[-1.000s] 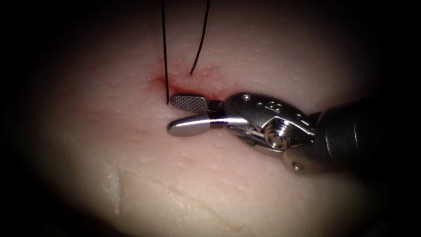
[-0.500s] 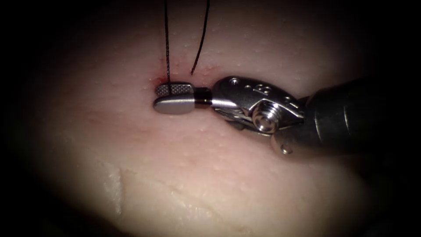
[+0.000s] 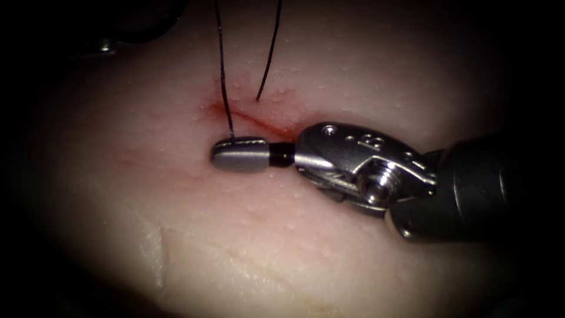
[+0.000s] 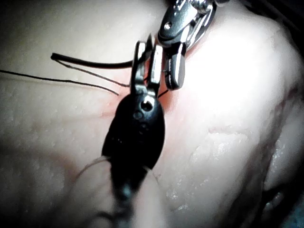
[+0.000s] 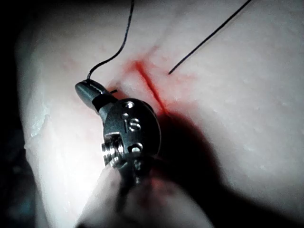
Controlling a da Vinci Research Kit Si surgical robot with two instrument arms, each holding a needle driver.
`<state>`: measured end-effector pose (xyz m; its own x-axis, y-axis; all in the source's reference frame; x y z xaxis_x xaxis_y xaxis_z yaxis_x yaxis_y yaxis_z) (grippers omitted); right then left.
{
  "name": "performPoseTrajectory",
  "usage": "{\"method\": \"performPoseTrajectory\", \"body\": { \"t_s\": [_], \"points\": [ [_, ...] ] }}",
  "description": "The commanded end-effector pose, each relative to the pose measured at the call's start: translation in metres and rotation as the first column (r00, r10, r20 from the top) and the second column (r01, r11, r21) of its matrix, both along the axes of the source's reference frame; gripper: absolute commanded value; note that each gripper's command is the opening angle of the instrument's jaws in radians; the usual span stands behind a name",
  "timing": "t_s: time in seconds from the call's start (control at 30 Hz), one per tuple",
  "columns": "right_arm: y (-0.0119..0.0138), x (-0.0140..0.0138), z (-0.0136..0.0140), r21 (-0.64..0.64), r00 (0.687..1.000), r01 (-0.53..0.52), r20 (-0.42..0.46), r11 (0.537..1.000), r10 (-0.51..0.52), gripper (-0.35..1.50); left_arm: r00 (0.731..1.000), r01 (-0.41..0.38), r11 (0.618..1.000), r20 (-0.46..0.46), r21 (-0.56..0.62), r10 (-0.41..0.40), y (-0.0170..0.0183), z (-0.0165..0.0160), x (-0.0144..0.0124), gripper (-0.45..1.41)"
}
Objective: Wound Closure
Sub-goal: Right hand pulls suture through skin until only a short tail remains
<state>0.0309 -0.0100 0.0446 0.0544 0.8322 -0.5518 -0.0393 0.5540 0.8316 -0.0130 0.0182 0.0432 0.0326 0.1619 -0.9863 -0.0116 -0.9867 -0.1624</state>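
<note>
The right tool (image 3: 235,154) comes in from the right and lies just below the red cut (image 3: 253,121) in the tissue (image 3: 329,259). Its jaws are shut on the lower end of the left thread (image 3: 222,76), which runs straight up out of view. In the right wrist view the same thread (image 5: 118,50) curves down into the shut tip (image 5: 90,90). A second thread (image 3: 269,53) ends in the tissue just above the cut. The left tool (image 4: 148,52) hangs near the right tool (image 4: 173,71). A thicker dark strand (image 4: 90,61) reaches it; needle or thread, I cannot tell.
A dark part of the left arm (image 3: 138,20) sits at the upper left edge of the endoscope view. Red fluid stains the tissue along the cut. A pale ridge (image 3: 154,253) runs down the tissue's lower left.
The right tool's jaws were open around the left thread and have shut on it, shifting a little left. A dark shape has come in at the upper left.
</note>
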Motion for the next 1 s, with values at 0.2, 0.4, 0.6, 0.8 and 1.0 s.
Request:
{"method": "performPoseTrajectory", "body": {
  "t_s": [0.2, 0.4, 0.6, 0.8, 1.0],
  "points": [
    [-0.0021, 0.0018, -0.0049, -0.013, 1.000, 0.008, -0.024, 1.000, -0.009, -0.35, 1.000, 0.000, 1.000, -0.011, 0.009, 0.000, -0.0032, 0.0029, -0.0007, -0.45],
    [-0.0043, 0.0031, -0.0086, -0.020, 0.998, 0.026, -0.053, 0.999, -0.027, -0.35, 1.000, 0.007, 1.000, -0.008, 0.005, -0.007, -0.0043, 0.0035, -0.0005, -0.45],
    [-0.0037, 0.0030, -0.0080, -0.072, 0.998, 0.022, -0.050, 0.997, -0.026, 0.39, 1.000, 0.017, 1.000, -0.013, 0.008, -0.017, -0.0042, 0.0034, 0.0000, -0.45],
    [-0.0024, 0.0016, -0.0066, -0.142, 0.999, 0.020, -0.046, 0.990, -0.027, 0.98, 0.998, 0.049, 0.999, -0.036, 0.018, -0.048, -0.0033, 0.0033, 0.0020, -0.45],
    [-0.0008, 0.0002, -0.0048, -0.234, 1.000, 0.016, -0.019, 0.972, -0.021, 1.19, 0.992, 0.106, 0.994, -0.066, 0.032, -0.104, -0.0019, 0.0037, 0.0057, -0.45]
  ]
}}
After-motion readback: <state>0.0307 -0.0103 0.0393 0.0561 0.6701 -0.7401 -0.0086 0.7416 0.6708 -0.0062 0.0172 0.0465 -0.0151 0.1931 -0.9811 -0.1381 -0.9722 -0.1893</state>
